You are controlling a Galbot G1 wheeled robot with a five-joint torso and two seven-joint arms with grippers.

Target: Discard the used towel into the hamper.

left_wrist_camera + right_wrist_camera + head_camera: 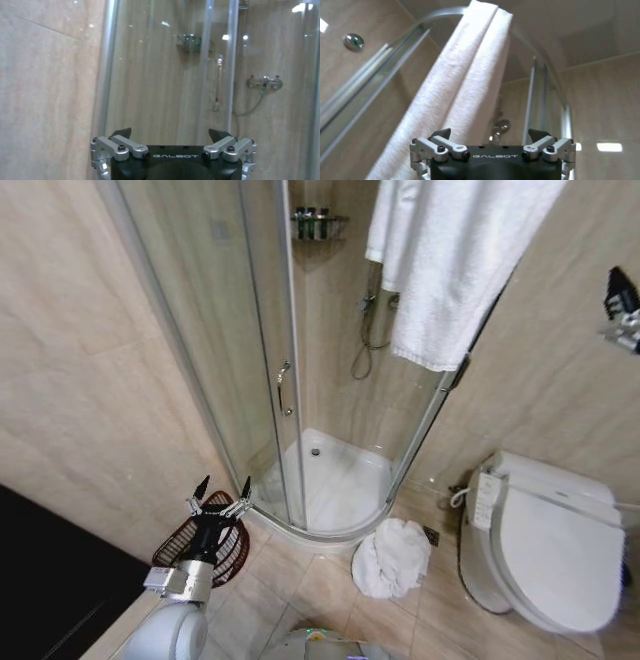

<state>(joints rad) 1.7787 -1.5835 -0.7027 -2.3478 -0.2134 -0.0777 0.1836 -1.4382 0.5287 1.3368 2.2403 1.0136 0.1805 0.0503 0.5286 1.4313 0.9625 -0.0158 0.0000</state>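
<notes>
Hovering at about 7 o'clock in the head view, the left pincer (pixel 222 492) is raised above the hamper (pixel 232 552), its two dark fingertips spread wide apart with nothing held between them. The hamper, a round dark red-brown basket with open slatted sides, stands on the tiled floor (pixel 300 590) against the wall, just beside the shower enclosure (pixel 250 360) at its 8 o'clock side. A crumpled white used towel (pixel 392 558) lies on the floor at about 6 o'clock, between the curved shower base (pixel 330 480) and the toilet (pixel 550 550), well apart from the hamper. A second white towel (pixel 470 260) hangs over the top rail of the enclosure at 1 o'clock. In the left wrist view, the left pincer (pixel 171 134) faces the glass door, jaws wide open and empty; the white lettering "GALBOT" is legible on its black body, and the shower mixer (pixel 265 83) shows through the glass. In the right wrist view, the right pincer (pixel 490 134) is likewise spread wide and holds nothing, also marked "GALBOT", with the hanging towel (pixel 465 86) draped over the rail directly ahead of it. A wire rack (pixel 318 225) of bottles hangs in the shower corner at 12 o'clock; their labels cannot be read.
</notes>
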